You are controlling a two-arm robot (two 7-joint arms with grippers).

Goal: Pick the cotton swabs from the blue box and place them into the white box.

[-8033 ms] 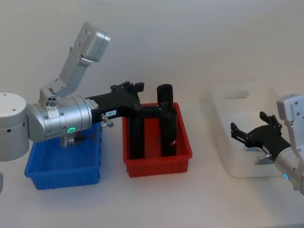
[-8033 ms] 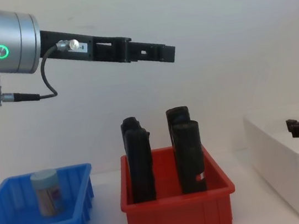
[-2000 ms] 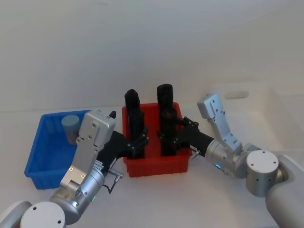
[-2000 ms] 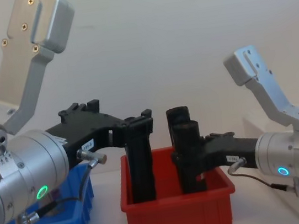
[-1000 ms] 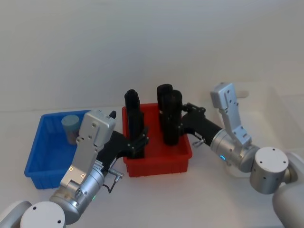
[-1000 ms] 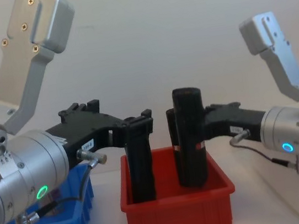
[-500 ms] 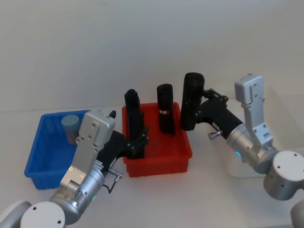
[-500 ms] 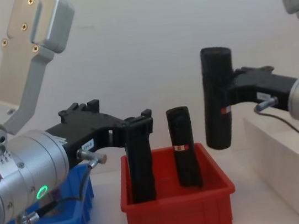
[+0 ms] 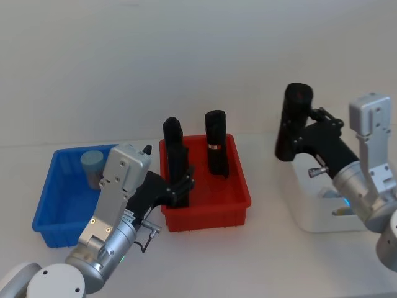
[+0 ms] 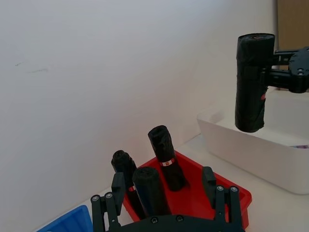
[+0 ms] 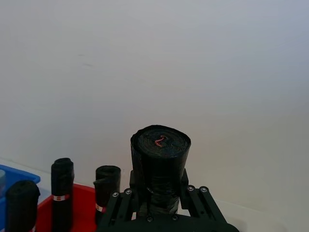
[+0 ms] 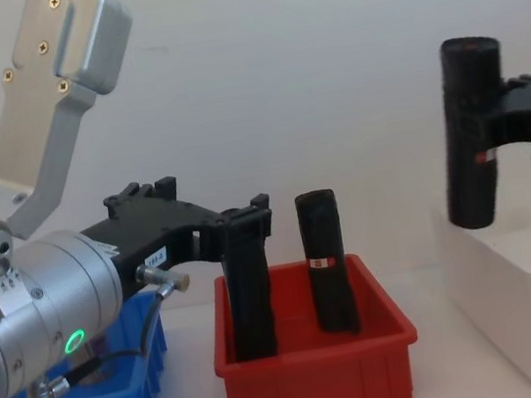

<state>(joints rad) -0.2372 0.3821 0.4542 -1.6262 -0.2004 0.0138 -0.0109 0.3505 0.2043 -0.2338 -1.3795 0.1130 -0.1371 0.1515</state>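
One cotton swab jar [image 9: 92, 163] is all I can count in the blue box [image 9: 43, 214]. It stands upright in the far corner, and neither gripper is touching it.

- Right gripper [image 9: 302, 135]: clamped on a tall black roll [image 12: 474, 130], holding it upright in the air. It is over the edge of the white box [image 9: 322, 222] nearest the red bin [image 9: 240, 189], and the roll's base is clear of the rim. So this gripper is carrying a roll, not swabs.
- Left gripper [image 9: 182, 185]: low at the red bin. The wrist view shows its fingers [image 10: 110, 199] spread wide, one on each side of another black roll [image 10: 149, 188] standing in the bin. I see no contact with that roll.
- Two more rolls stand in the red bin behind that one; the one nearer the white box [image 9: 216, 141] has a pale band.
- White box contents: I see a faint bluish patch inside, near the right arm's wrist. I cannot tell whether it is a jar or the arm's light.

My read on progress: at least one jar is left to move, and nothing shows me for certain that any jar has been delivered. The left arm sits just beside the blue box, so I'd judge it the better placed for that pick. It would need to come off the red bin and reach across to the far corner. The right arm can't help until it has put down the roll.
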